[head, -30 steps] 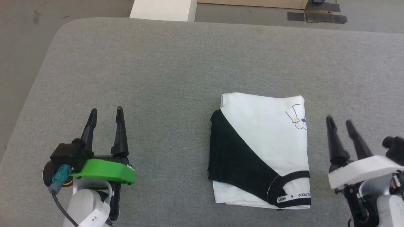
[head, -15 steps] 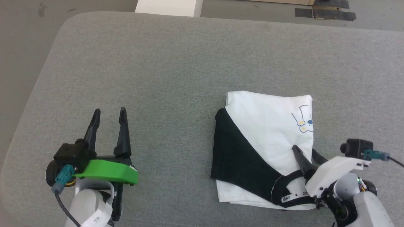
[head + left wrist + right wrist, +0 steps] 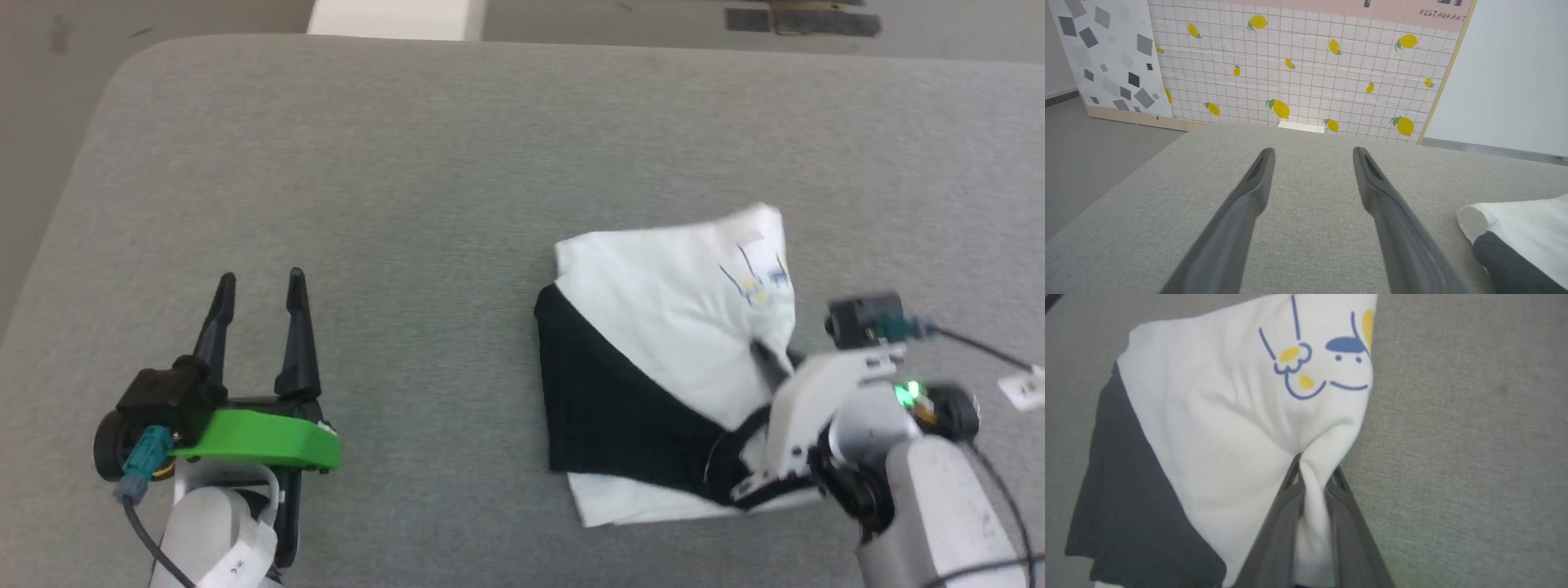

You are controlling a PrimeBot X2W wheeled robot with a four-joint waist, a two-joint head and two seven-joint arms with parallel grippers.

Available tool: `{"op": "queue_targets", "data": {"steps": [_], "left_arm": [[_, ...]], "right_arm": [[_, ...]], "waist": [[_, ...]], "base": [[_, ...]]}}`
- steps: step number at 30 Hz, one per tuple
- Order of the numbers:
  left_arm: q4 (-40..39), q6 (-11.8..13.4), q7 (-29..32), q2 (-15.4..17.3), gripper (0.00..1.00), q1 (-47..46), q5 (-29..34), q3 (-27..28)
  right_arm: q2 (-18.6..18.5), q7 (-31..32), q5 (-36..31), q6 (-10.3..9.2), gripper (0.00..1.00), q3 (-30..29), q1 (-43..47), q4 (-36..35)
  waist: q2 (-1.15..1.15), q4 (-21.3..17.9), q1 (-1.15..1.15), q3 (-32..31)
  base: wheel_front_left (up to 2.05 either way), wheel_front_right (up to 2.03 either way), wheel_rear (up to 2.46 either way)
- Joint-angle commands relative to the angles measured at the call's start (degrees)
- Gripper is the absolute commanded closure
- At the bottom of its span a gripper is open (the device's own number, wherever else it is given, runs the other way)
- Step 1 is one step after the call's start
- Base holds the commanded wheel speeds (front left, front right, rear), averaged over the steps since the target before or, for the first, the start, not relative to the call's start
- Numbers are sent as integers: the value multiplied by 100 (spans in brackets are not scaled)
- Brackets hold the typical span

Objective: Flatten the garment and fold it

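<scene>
The table [image 3: 392, 147]: a broad bare area lies left of and beyond the garment [image 3: 653, 318], with the far and left edges well clear of it. The garment: a folded packet right of centre, far right corner lifted. The right gripper [image 3: 1314, 466]: clamped on a ridge of white cloth at the packet's right edge. Judgement: lift slowly, check which layers are pinched, open leftward. The left gripper [image 3: 261, 282]: fingers apart over bare table, well apart from the garment.

garment [image 3: 653, 327]: 1, toward the table's right edge
table [image 3: 408, 163]: 1, grey, padded
grippers: 2 — left gripper [image 3: 260, 279], right gripper [image 3: 1314, 469]
fingers per gripper: 2, dark
white box [image 3: 392, 16]: 1, beyond the table's far edge
wall panels: 2 — lemon-print panel [image 3: 1310, 61], speckled panel [image 3: 1106, 53]
</scene>
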Motion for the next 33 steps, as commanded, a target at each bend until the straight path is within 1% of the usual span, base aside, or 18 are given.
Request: {"op": "queue_targets", "data": {"steps": [1,4,5,8,11,14,15,16,19,24,29,33], "left_arm": [[-72,-3,-22,-9,0,9,53,38],[-174,-6,-22,10,0,-46,106,79],[-226,-6,-22,21,0,-83,126,97],[-365,-11,-22,48,0,-205,170,98],[-515,-16,-22,113,0,-358,249,50],[-621,-20,-22,220,0,-503,330,-8],[-645,-22,-22,275,0,-559,357,-29],[-704,-26,10,412,0,-685,422,-100],[-812,-28,112,528,0,-838,435,-148],[-1016,-32,315,712,0,-1045,474,-215],[-1234,-35,516,874,0,-1128,487,-286],[-1426,-35,660,933,0,-1159,476,-319]], "right_arm": [[-61,89,-249,-8,100,79,-232,-183],[-419,248,-609,-8,100,373,-475,-368],[-629,313,-705,-8,100,499,-602,-406],[-1096,314,-799,-8,100,659,-955,-393],[-1500,156,-847,-8,100,653,-1374,-200],[-1740,-29,-906,-8,100,578,-1722,56],[-1812,-86,-943,-8,100,534,-1841,182],[-1911,-240,-1038,-8,100,323,-2113,543],[-1988,-464,-1194,-8,100,35,-2357,922],[-2099,-895,-1613,-8,100,-539,-2684,1434],[-2167,-1292,-2025,-8,100,-1062,-2971,1836],[-2155,-1584,-2436,-8,100,-1438,-3197,1955]], "waist": [[0,-387,0,120],[0,-702,0,241],[0,-872,0,324],[0,-1222,0,550],[0,-1566,0,837],[0,-1839,0,1103],[0,-1929,0,1201],[0,-2121,0,1448],[0,-2242,0,1703],[0,-2293,0,1997],[0,-2239,0,2209],[0,-2170,0,2412]], "base": [[0,0,0],[0,0,0],[0,0,0],[0,0,0],[0,0,0],[0,0,0],[0,0,0],[0,0,0],[0,0,0],[0,0,0],[0,0,0],[0,0,0]]}}
